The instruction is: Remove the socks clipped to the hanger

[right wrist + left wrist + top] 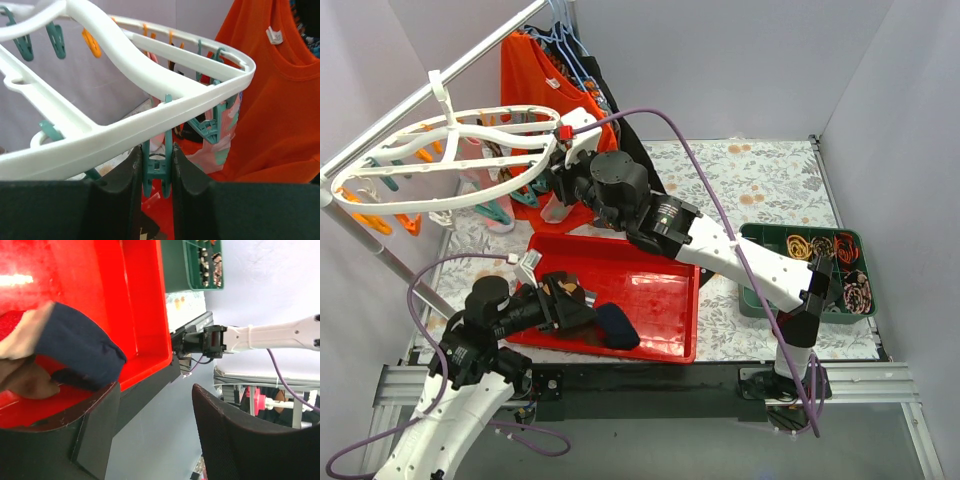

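Note:
The white oval hanger (450,160) hangs from a rod at the upper left, with orange and teal clips. My right gripper (563,165) is at its right end, shut on a teal clip (156,167) under the white rim (165,107). A pink sock with teal stripes (226,131) hangs from a neighbouring teal clip. My left gripper (570,300) is open and empty over the red tray (655,285). A brown argyle sock (563,288) and a navy sock (617,326) lie in the tray. The navy sock (75,347) also shows in the left wrist view, beside my left gripper (160,440).
An orange shirt (532,80) and wire hangers (560,40) hang on the rod (410,100) behind the hanger. A green organiser with hair ties (810,270) sits at the right. The red tray's rim (145,315) runs close to my left fingers.

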Action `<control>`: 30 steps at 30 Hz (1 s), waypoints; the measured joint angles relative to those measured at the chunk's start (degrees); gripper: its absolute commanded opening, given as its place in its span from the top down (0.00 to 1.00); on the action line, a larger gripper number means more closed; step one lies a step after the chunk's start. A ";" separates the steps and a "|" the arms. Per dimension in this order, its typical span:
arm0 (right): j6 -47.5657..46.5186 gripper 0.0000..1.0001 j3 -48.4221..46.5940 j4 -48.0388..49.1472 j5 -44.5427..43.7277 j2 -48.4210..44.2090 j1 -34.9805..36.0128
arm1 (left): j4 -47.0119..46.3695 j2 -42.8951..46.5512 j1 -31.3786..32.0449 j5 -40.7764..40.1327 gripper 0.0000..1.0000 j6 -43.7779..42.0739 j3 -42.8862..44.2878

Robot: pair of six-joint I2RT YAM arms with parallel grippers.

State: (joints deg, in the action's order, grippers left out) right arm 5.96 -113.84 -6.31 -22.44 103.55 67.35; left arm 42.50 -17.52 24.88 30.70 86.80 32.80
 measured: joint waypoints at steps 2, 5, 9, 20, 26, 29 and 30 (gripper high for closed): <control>-1.42 0.99 -2.16 -1.16 -3.08 0.17 1.40 | -0.11 0.13 0.00 0.26 0.47 -0.52 1.14; -3.93 0.99 -7.26 -2.03 -8.41 1.51 3.78 | -0.57 1.01 0.00 0.33 0.51 -1.14 2.97; -9.33 0.99 -14.14 -1.86 -16.81 4.44 7.93 | -1.16 4.31 0.00 0.44 0.52 -1.36 3.78; -33.83 0.99 -18.05 9.60 -32.74 14.78 16.02 | -2.69 14.21 0.00 -0.87 0.46 -0.52 6.97; -38.38 0.90 -16.26 11.89 -34.47 16.39 17.77 | -3.50 11.78 0.00 -8.55 0.45 -0.81 10.43; -37.42 0.79 -11.85 13.25 -34.05 14.10 17.79 | -4.90 8.09 0.00 -10.93 0.46 -1.95 12.02; -37.05 0.77 -10.73 13.31 -33.99 13.42 17.79 | -5.25 6.62 0.00 -12.09 0.46 -2.49 12.94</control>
State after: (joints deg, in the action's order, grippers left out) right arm -31.09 -124.57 7.01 -56.42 116.97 85.14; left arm 37.26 -10.90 24.88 18.61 84.31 45.74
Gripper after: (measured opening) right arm 0.263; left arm 0.548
